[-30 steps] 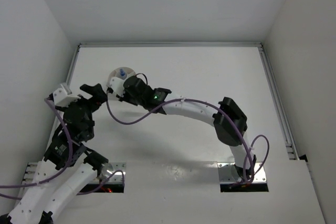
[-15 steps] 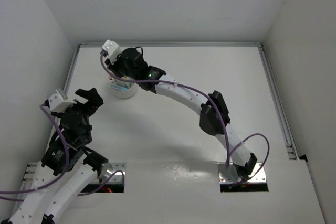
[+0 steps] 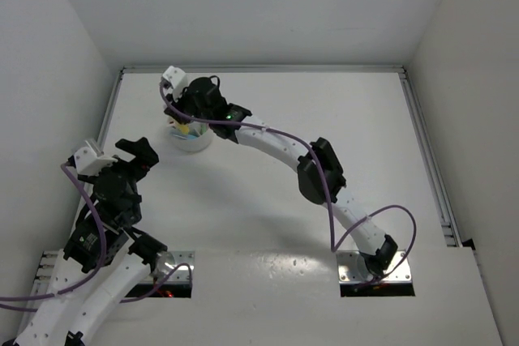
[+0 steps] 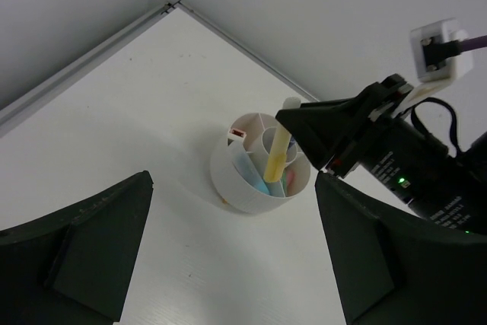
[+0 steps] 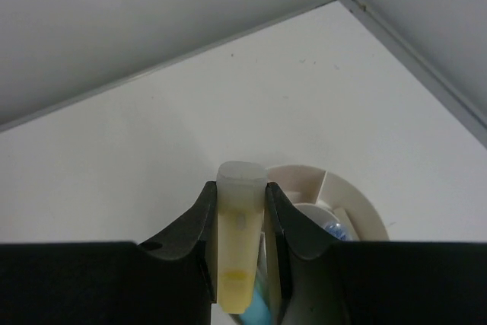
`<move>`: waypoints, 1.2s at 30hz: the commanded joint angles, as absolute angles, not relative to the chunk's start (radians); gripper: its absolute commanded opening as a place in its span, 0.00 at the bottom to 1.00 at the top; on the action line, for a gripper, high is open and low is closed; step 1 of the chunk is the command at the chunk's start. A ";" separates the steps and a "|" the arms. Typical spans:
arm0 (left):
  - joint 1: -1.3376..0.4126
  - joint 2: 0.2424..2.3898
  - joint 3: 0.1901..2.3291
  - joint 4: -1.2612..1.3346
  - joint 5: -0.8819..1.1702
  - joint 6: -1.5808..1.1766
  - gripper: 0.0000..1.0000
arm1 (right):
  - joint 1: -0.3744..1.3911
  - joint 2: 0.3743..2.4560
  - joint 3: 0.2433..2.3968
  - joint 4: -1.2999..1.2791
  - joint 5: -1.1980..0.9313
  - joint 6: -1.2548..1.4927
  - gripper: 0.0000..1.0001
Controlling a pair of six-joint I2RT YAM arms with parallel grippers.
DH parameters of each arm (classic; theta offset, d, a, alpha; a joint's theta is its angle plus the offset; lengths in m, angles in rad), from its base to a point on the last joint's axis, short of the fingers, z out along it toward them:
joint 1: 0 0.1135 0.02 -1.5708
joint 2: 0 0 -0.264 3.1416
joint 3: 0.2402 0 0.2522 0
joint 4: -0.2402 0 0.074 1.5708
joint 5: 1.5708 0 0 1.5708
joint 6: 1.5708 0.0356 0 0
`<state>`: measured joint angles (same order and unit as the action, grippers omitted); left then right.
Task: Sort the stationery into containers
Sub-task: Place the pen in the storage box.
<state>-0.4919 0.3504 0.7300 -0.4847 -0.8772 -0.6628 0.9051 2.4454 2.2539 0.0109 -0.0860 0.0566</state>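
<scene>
The round white divided dish [image 3: 191, 138] stands at the far left of the table. It also shows in the left wrist view [image 4: 232, 180] and the right wrist view [image 5: 358, 207]. My right gripper [image 5: 241, 215] is shut on a yellow marker [image 5: 240, 253] and holds it upright over the dish; the marker's lower end is still above the compartments. Light blue and pink markers [image 4: 255, 173] lie inside, and a blue-capped tube [image 5: 332, 226] is in the centre. My left gripper [image 4: 228, 264] is open and empty, near and below the dish.
The right arm [image 3: 276, 151] stretches across the table from its base at the near right to the dish. A metal rail [image 3: 426, 151] runs along the right side. Walls close the table at the back and left.
My right gripper has swung from beside the dish to above its far side and now holds the yellow marker over it. My left gripper has moved only slightly, toward the near left.
</scene>
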 commanded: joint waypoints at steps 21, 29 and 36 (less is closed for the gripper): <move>-0.492 0.365 0.729 -0.469 -0.879 -0.646 0.94 | 0.853 2.490 2.203 0.000 -0.436 -0.113 0.00; -0.492 0.365 0.729 -0.469 -0.879 -0.646 0.94 | 0.853 2.490 2.161 0.000 -0.436 -0.158 0.01; -0.492 0.365 0.729 -0.469 -0.879 -0.646 0.94 | 0.853 2.462 2.134 -0.040 -0.456 -0.198 0.47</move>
<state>-0.4919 0.3565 0.7296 -0.4847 -0.8768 -0.6617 0.8524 2.5038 2.1521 -0.0132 -0.4084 -0.1707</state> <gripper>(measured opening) 0.940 0.427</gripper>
